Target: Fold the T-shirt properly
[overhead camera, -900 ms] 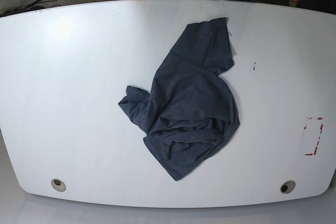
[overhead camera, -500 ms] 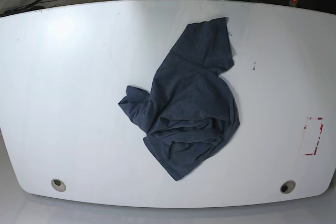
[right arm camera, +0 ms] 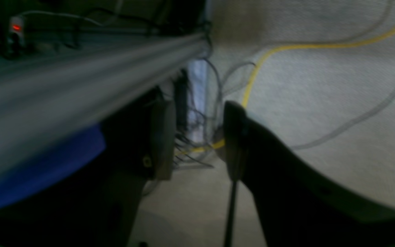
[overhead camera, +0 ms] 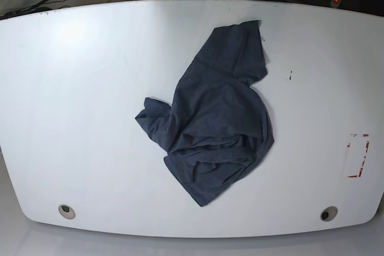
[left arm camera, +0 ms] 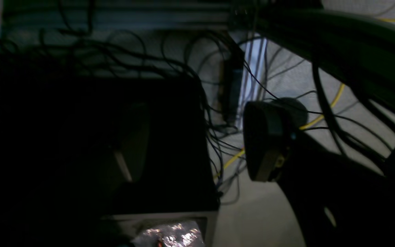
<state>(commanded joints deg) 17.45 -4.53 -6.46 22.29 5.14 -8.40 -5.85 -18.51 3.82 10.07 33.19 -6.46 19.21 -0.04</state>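
On my base feed the T-shirt (overhead camera: pixel 213 124) lies crumpled near the middle of the white worktop (overhead camera: pixel 78 124), a little toward the right of that view. It is bunched and folded over itself, one end reaching toward the far edge, a rounded heap of creases toward the near edge, and a small flap sticking out on the left. I see no lettering on the side that faces up. Nothing touches the cloth.

Neither arm reaches over the worktop. The left tool (left arm camera: pixel 197 144) is released: my left wrist feed shows its two dark fingers well apart with only a tangle of cables (left arm camera: pixel 218 103) between them, all very dim. The right tool (right arm camera: pixel 197 140) is also released, its fingers parted over pale floor crossed by a yellow cable (right arm camera: pixel 286 48).

A red-marked patch (overhead camera: pixel 358 155) sits near the worktop's right edge.
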